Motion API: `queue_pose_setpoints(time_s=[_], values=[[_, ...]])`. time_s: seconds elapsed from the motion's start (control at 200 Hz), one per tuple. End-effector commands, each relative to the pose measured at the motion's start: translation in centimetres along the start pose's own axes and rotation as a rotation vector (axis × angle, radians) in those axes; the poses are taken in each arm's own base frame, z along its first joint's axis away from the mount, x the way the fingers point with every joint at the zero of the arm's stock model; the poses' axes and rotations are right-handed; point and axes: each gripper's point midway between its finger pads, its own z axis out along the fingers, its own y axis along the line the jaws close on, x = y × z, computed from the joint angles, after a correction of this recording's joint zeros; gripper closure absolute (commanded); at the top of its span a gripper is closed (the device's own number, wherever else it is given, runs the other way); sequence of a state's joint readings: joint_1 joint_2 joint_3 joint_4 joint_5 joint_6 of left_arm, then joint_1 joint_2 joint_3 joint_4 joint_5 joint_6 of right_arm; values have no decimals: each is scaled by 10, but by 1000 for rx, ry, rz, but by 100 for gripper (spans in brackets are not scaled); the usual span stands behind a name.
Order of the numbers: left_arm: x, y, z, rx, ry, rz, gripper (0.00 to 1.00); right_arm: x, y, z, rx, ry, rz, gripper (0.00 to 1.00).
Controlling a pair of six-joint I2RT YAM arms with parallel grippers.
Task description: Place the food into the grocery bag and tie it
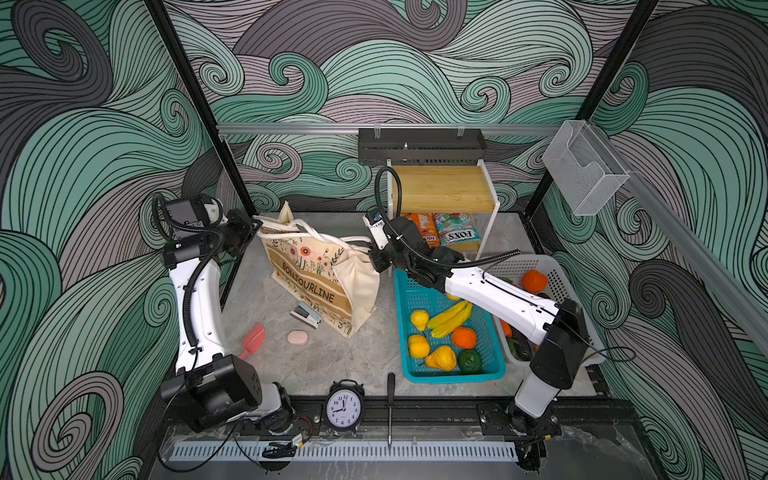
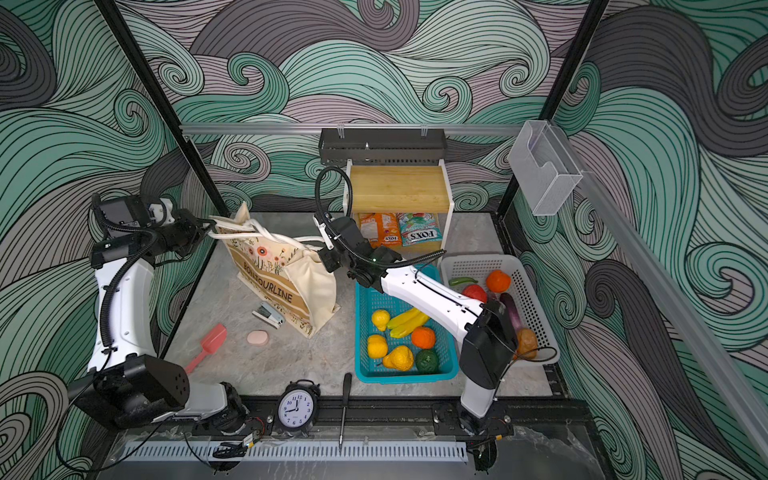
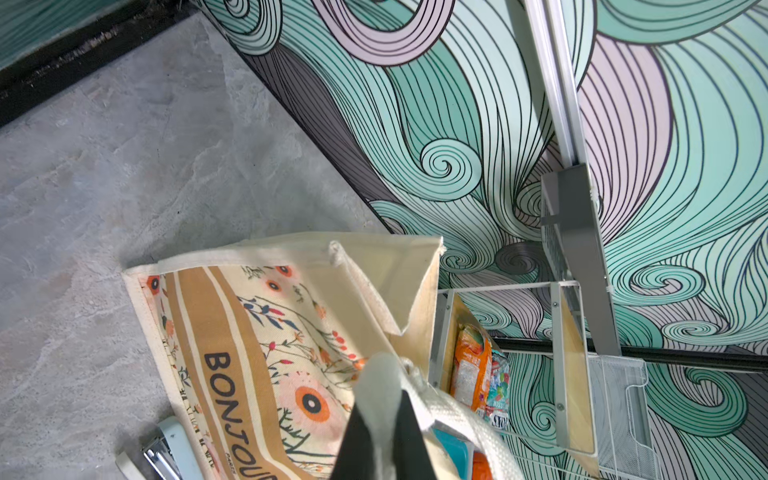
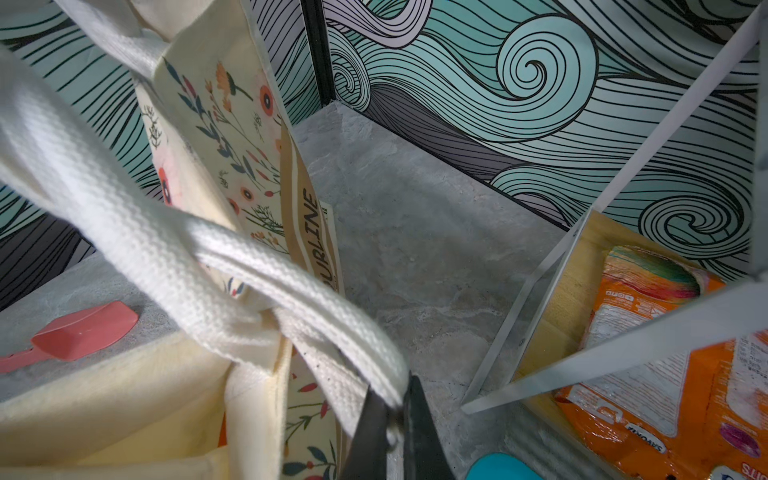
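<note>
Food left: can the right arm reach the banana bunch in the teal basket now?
Probably not yet: right gripper is shut on the bag's rope handle. The banana bunch lies exposed in the teal basket; once it lets go, likely yes.

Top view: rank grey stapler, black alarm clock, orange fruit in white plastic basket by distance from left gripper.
From left gripper, shut on white rope handle:
1. Grey stapler, beside the canvas bag.
2. Black alarm clock, front edge.
3. Orange fruit, white plastic basket, far right.
</note>
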State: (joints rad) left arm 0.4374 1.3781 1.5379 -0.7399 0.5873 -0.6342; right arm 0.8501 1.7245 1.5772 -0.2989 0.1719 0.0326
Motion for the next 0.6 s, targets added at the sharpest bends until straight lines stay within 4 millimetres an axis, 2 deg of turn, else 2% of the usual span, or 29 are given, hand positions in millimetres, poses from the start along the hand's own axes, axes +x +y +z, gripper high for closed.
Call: queue_pose_setpoints(time_s=[0.0,0.125,0.305,0.36,0.47,0.595], values=[[-69,11,-29,-137,-291,82,100,78,-86,-19,276,284,-54,100],[-73,11,-32,-156,-296,88,100,84,-103,-29,300,288,3,100],[-73,19,-30,-170,-301,77,100,105,-119,-26,319,346,94,100],[-72,23,-28,-174,-297,69,100,105,-123,-27,322,344,131,100],[-71,29,-25,-174,-293,49,100,90,-121,-28,316,301,173,100],[-67,21,-23,-121,-280,39,100,61,-114,-23,296,236,158,100]])
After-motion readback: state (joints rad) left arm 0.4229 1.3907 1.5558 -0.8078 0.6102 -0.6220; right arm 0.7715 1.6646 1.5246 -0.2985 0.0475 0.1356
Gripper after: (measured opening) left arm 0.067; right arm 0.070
